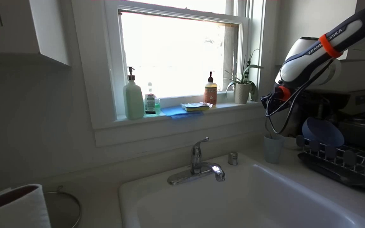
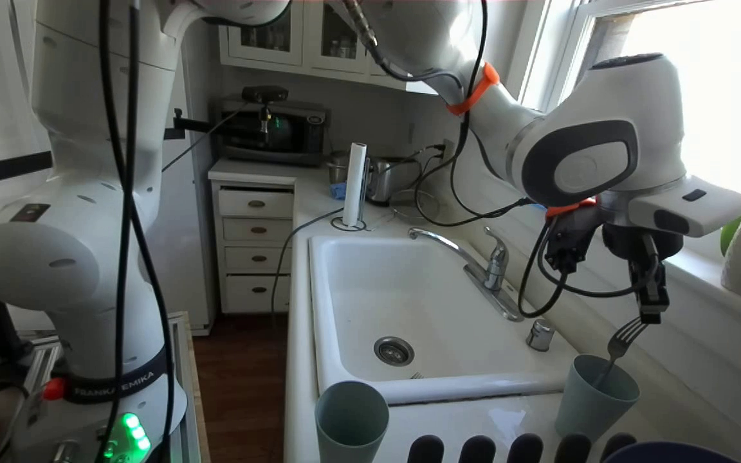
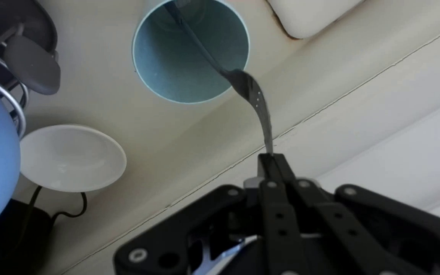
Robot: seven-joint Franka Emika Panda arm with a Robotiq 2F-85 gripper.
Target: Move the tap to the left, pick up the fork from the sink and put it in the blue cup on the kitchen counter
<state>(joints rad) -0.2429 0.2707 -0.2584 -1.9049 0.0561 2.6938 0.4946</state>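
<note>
Above and beside the blue cup (image 3: pixel 181 57) on the counter (image 3: pixel 97 68) | your tool (image 3: pixel 271 154) clamps the fork (image 3: pixel 241 79) by its tines | handle inside the cup, long axis slanting up and outward past the rim | judged: you may release

Both exterior views overlook the sink (image 2: pixel 377 289), seemingly roughly at right angles; close in, the wrist view looks down into the blue cup (image 3: pixel 174 68).
</note>
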